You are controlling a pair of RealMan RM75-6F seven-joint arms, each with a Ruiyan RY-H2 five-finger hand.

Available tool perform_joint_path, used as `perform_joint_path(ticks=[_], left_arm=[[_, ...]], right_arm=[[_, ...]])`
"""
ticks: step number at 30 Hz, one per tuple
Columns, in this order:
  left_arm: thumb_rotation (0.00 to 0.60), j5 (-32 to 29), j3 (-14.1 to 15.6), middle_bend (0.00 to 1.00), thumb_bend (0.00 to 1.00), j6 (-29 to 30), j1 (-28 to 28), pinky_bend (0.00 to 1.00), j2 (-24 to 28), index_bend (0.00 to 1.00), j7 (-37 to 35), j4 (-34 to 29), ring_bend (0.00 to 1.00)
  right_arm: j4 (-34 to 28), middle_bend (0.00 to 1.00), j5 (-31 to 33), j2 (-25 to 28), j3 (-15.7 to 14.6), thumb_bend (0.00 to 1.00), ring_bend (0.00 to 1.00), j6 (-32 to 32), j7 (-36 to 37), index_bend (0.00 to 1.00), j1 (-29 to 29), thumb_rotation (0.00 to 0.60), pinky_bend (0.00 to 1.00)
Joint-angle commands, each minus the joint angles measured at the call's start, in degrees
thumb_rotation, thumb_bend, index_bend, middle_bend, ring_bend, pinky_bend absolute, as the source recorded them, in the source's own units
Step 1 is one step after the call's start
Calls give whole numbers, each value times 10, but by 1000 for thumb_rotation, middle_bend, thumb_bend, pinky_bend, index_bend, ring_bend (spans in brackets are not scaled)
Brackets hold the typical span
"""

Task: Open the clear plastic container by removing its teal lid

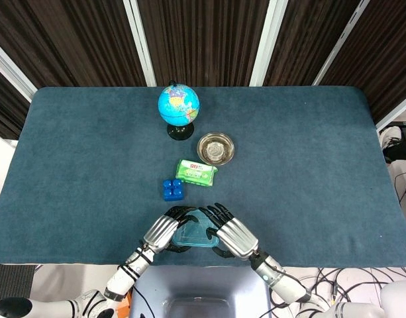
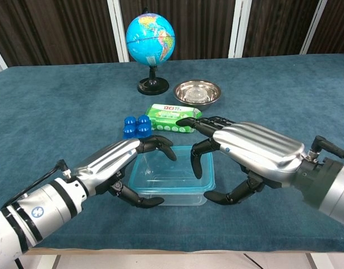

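Left hand [image 2: 113, 163] and right hand [image 2: 247, 156] curling around container [image 2: 173, 178], one each side, fingers over top, thumbs at front edge.

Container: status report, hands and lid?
Left hand and right hand cupped around container, grip unclear. Lid on. Blue block and wipes just behind, clear.
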Motion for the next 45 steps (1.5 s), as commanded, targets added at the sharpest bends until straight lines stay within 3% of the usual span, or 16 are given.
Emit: perform_joint_path(ticks=[1, 7, 45], left_arm=[[600, 0, 1, 402, 260, -2, 0, 489, 2, 484, -3, -1, 373], [600, 4, 1, 359, 260, 1, -1, 488, 6, 468, -15, -2, 374], [600, 31, 16, 369, 266, 19, -1, 512, 10, 433, -88, 22, 413]], right_arm=[[-1, 0, 0, 1, 0, 264, 0, 0, -1, 532, 0, 600, 0], [-7, 0, 5, 7, 0, 268, 0, -1, 2, 531, -1, 600, 0], [-11, 0, 8, 26, -6, 302, 0, -11, 65, 526, 7, 600, 0]])
